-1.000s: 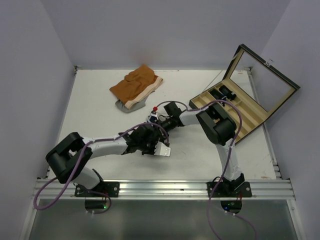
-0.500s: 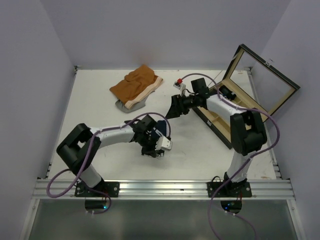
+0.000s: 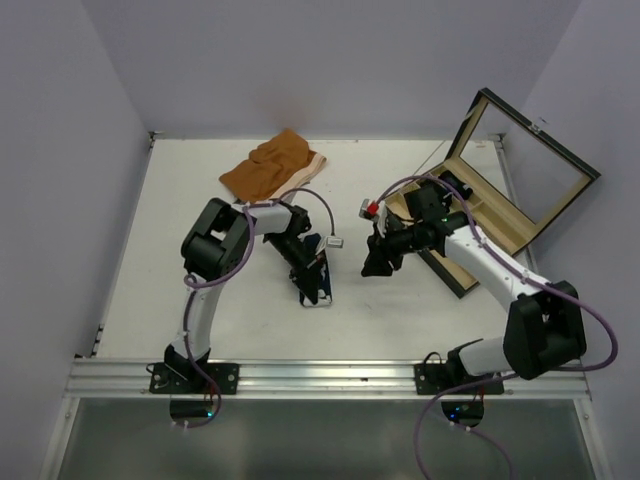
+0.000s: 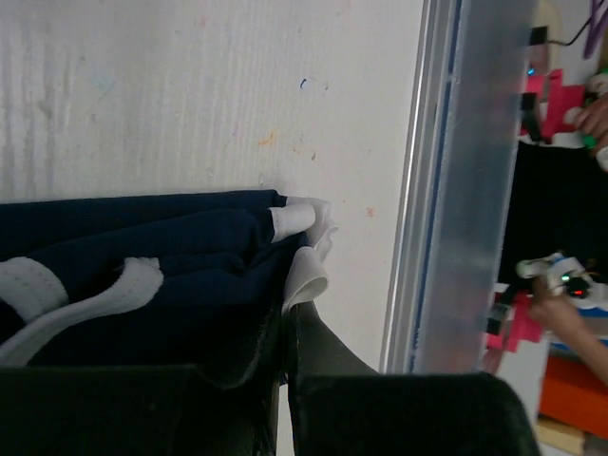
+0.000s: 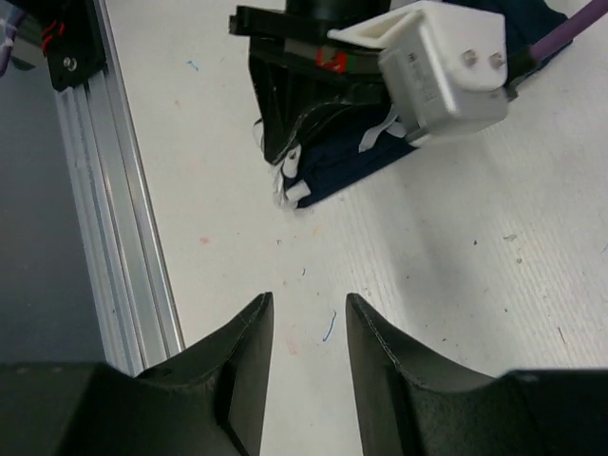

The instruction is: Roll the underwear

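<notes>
The underwear [image 3: 318, 287] is a bunched navy-blue bundle with white trim, lying on the white table a little left of centre. In the left wrist view its folds [image 4: 161, 275] fill the left side. My left gripper [image 4: 288, 318] is shut on the underwear's edge, with a curl of white trim sticking out at its tips. From above, that gripper [image 3: 308, 272] sits right on the bundle. My right gripper [image 5: 309, 306] stands open with only bare table between its fingers, and it hovers to the right of the bundle [image 5: 353, 160]. From above, the right gripper [image 3: 376, 264] is apart from the cloth.
Orange-brown shorts [image 3: 270, 168] with a cream waistband lie at the back left. An open wooden compartment box [image 3: 480, 225] with its raised lid stands at the right, behind my right arm. An aluminium rail [image 3: 320, 377] runs along the near edge.
My left gripper has shut on the underwear and its elbow has swung towards the back right. My right arm let go, pulled away to the right, and stayed apart from the bundle.
</notes>
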You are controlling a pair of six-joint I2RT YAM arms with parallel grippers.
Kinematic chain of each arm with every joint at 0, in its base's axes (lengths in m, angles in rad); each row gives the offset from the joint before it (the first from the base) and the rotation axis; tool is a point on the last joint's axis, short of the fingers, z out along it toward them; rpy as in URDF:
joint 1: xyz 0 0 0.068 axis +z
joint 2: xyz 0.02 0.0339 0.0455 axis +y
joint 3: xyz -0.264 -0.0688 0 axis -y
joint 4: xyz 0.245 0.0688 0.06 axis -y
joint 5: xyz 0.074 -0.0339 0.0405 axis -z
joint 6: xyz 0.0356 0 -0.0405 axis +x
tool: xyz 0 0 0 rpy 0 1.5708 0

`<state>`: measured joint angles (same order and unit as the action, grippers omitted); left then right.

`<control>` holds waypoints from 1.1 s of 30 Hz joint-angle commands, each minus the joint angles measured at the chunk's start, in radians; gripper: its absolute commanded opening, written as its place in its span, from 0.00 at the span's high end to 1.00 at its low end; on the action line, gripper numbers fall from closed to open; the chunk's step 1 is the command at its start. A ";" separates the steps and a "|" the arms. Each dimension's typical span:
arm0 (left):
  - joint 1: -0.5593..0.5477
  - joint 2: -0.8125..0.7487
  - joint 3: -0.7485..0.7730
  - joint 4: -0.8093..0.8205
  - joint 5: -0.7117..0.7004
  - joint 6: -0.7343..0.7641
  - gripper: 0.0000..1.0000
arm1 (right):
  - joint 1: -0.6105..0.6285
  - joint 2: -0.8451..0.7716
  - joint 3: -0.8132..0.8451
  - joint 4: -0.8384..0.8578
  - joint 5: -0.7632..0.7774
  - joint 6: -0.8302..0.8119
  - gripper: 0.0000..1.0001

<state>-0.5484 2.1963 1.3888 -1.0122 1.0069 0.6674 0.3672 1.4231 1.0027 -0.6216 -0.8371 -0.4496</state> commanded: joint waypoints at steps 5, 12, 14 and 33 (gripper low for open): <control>0.038 0.195 0.128 -0.042 -0.105 0.000 1.00 | 0.198 -0.107 -0.079 0.095 0.168 -0.113 0.56; 0.047 0.243 0.153 -0.078 -0.113 0.008 0.96 | 0.452 0.018 -0.167 0.443 0.369 -0.136 0.47; 0.050 0.237 0.141 -0.063 -0.113 0.002 0.95 | 0.476 0.071 -0.176 0.524 0.403 -0.158 0.46; 0.070 0.209 0.072 0.035 -0.099 -0.071 0.89 | 0.516 0.266 -0.133 0.487 0.285 -0.253 0.62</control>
<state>-0.4904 2.3775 1.4910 -1.1847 1.1221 0.5571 0.8764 1.6562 0.8330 -0.0692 -0.4641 -0.6605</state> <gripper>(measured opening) 0.105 0.382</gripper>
